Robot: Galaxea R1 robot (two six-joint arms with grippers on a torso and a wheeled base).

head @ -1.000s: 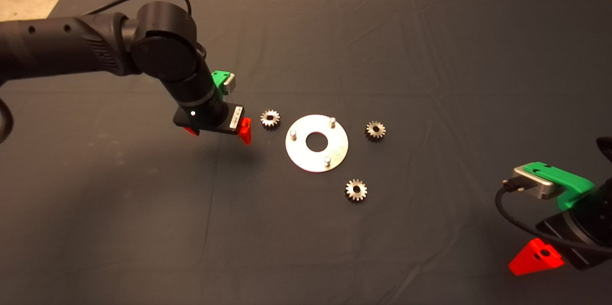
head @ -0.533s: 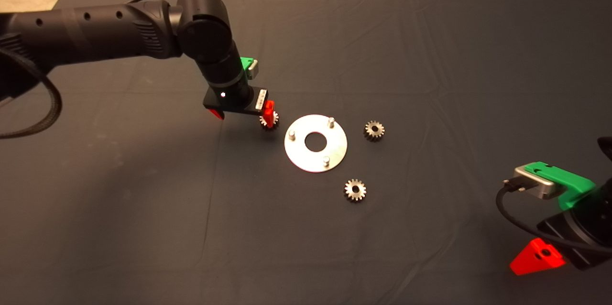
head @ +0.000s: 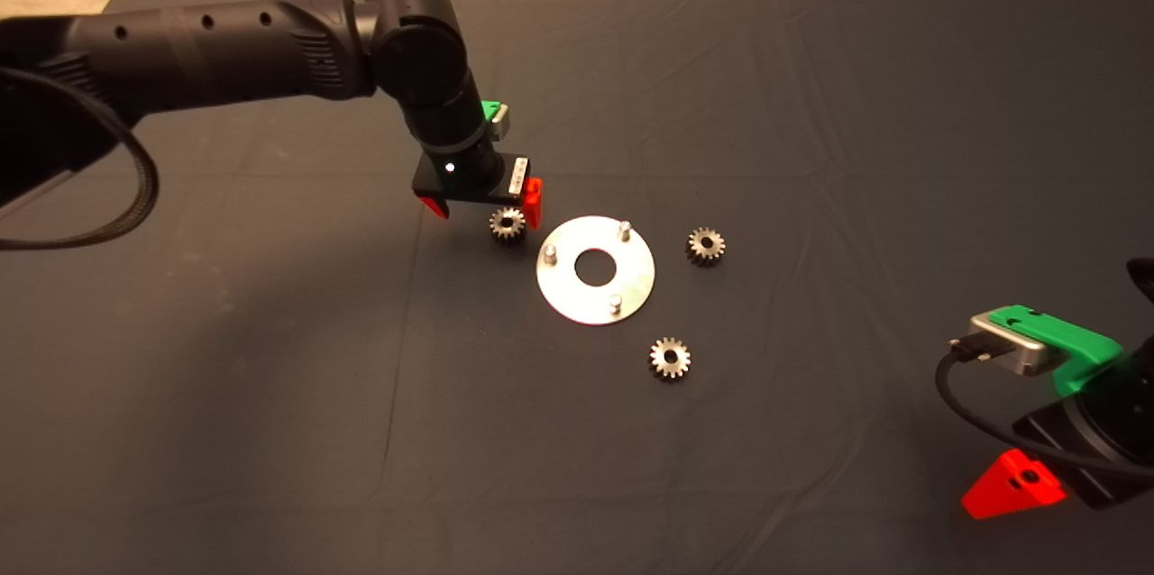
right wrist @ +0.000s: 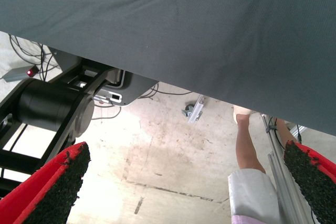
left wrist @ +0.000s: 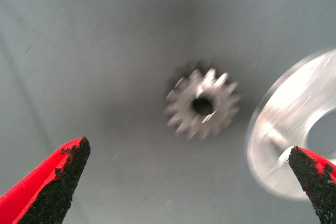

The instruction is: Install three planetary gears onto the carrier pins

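Right now the left gripper [left wrist: 189, 182] hovers over the mat [head: 270, 377] with fingers [left wrist: 58, 182] spread wide, nothing held. First planetary gear [left wrist: 202, 106] lies flat between the two pads, slightly toward the far one, bore up, not touching either. Just beyond that far finger sits the disc [head: 596, 269] with its carrier pins [head: 551, 254], all three bare. Two more gears [head: 705, 245] [head: 669, 358] lie past the disc, apart from it. Left arm is clearly nearer; next move likely needs a straight drop around the gear. Right gripper [head: 1008, 485] waits at the mat's edge, fingers spread; its wrist view shows floor and a person's leg [right wrist: 247, 148].
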